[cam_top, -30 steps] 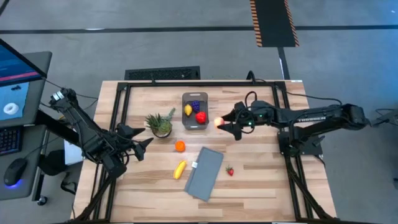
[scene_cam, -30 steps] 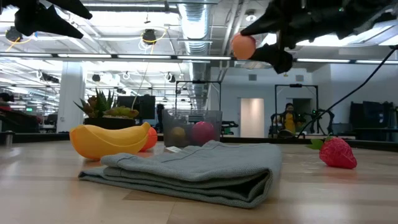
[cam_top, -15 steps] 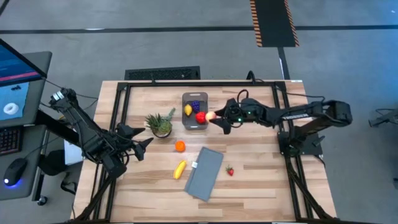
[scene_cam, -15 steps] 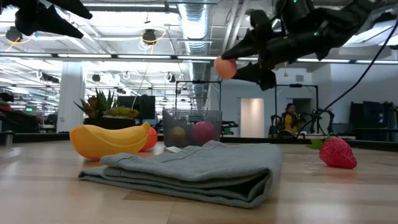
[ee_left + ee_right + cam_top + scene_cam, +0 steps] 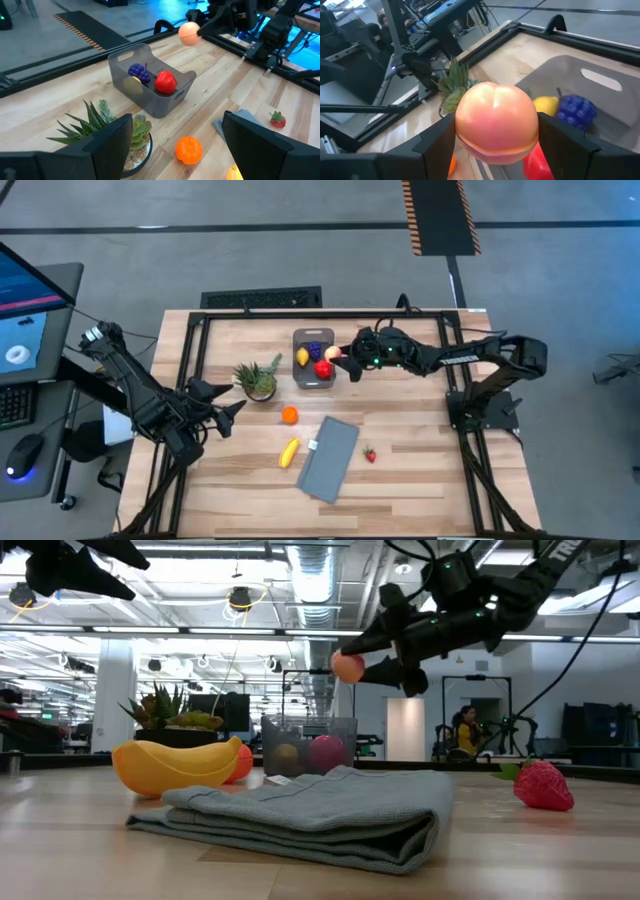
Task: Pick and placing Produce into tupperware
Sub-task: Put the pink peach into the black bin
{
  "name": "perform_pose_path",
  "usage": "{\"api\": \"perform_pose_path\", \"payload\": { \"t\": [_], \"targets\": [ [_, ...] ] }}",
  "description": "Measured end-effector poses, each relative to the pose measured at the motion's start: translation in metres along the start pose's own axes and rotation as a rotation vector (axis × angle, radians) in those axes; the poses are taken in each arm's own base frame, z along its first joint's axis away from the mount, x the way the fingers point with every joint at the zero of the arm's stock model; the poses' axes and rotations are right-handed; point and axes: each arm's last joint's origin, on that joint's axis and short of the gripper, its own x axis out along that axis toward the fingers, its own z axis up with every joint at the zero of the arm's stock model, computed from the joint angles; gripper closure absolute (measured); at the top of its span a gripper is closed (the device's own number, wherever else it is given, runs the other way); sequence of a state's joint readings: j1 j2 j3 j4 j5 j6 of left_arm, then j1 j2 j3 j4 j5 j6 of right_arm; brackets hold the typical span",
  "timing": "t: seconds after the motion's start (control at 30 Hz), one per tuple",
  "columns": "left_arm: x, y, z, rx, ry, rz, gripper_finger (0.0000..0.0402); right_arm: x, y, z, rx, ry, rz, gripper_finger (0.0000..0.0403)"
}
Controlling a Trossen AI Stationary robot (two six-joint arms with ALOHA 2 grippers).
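Note:
My right gripper (image 5: 343, 361) is shut on a pink peach (image 5: 333, 354), held in the air at the right rim of the clear-grey tupperware (image 5: 313, 359); it also shows in the low view (image 5: 347, 666). The tub holds a lemon (image 5: 302, 357), purple grapes (image 5: 315, 348) and a red fruit (image 5: 322, 367). An orange (image 5: 289, 415), a banana (image 5: 288, 452) and a small strawberry (image 5: 369, 454) lie on the table. My left gripper (image 5: 232, 412) is open above the table's left side. My right gripper pinches the peach (image 5: 496, 122) between its two fingers, one finger (image 5: 436, 145) on either side. The fingers come from the table's right, slanting a little downward. The peach is lifted clear, above the tub's rim.
A potted pineapple-like plant (image 5: 259, 379) stands left of the tub. A folded grey-blue cloth (image 5: 329, 457) lies near the table's middle front. A dark frame (image 5: 300, 313) runs round the table's edges. People and equipment show in the room behind.
My right gripper has carried the peach toward the table's left edge, from right of the tub to its right rim, and has come down a little. It has stayed shut on the peach.

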State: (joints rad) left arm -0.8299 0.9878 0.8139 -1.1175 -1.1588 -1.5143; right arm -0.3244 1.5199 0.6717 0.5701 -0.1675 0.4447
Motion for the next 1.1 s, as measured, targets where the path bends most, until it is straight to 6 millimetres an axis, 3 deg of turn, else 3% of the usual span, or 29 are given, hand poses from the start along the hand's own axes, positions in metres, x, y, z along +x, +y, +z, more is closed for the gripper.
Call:
{"api": "perform_pose_path", "payload": {
  "t": [0.73, 1.1],
  "targets": [
    [0.000, 0.000, 0.000, -0.014, -0.001, 0.000, 0.0107, 0.067, -0.007, -0.001, -0.012, 0.180, 0.087, 0.0121],
    [0.000, 0.000, 0.000, -0.014, 0.000, 0.000, 0.0107, 0.073, -0.002, 0.002, -0.053, 0.207, 0.090, 0.0121]
  ]
}}
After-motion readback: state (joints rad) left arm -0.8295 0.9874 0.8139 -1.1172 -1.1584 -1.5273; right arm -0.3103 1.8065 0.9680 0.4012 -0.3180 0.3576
